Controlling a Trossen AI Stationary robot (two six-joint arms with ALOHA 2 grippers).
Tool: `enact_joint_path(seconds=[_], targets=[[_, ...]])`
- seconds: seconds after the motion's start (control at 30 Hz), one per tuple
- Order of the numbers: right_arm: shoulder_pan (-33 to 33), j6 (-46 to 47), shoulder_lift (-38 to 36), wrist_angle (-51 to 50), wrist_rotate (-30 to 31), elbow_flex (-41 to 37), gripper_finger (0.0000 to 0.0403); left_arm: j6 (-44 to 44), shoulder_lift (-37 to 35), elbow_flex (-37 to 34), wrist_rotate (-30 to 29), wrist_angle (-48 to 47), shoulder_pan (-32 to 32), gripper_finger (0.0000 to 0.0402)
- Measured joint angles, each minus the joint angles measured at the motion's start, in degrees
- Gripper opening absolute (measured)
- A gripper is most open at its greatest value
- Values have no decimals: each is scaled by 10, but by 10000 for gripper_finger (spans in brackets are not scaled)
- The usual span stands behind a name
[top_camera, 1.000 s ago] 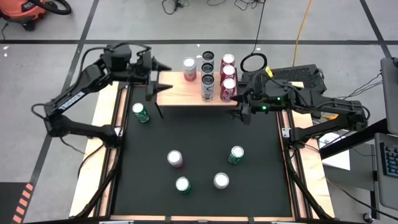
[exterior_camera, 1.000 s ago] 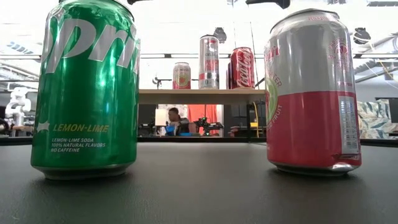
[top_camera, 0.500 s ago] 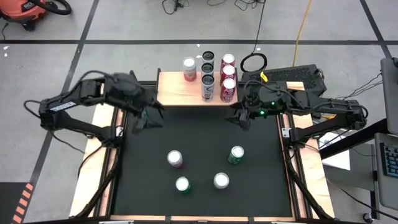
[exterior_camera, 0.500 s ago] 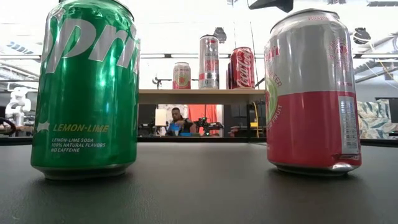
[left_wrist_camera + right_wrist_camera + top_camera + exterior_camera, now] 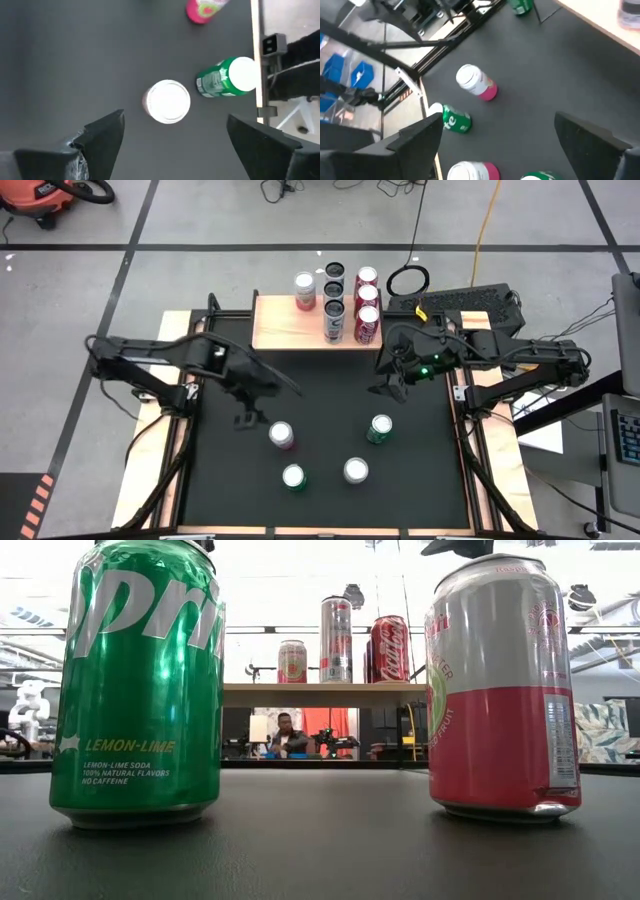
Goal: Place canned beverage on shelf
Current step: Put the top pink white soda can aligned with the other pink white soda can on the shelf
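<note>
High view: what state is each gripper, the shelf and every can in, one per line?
left gripper: open, empty, above the table
right gripper: open, empty, near the shelf
shelf: partly filled
shelf cans: upright
pink can: upright on table
right green can: upright on table
front green can: upright
grey-and-red can: upright

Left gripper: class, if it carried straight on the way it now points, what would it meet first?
Most likely the pink and silver can, centred between the open fingers of the left gripper. The can stands upright, untouched; depth is unclear.
</note>
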Motion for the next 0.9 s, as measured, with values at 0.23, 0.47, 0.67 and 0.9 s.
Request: enact_joint_path(seconds=[0.23, 0.47, 0.67, 0.9], targets=[[0, -20, 0, -10, -44, 0, 361, -3, 45, -51, 30, 85, -19, 352], [21, -42, 0, -45, -70, 0, 361, -33, 44, -113, 25, 126, -35, 352], [30, -57, 0, -51, -69, 0, 361, -32, 44, -146, -19, 174, -65, 352], [30, -70, 0, -51, -69, 0, 361, -27, 51, -153, -54, 197, -79, 352]])
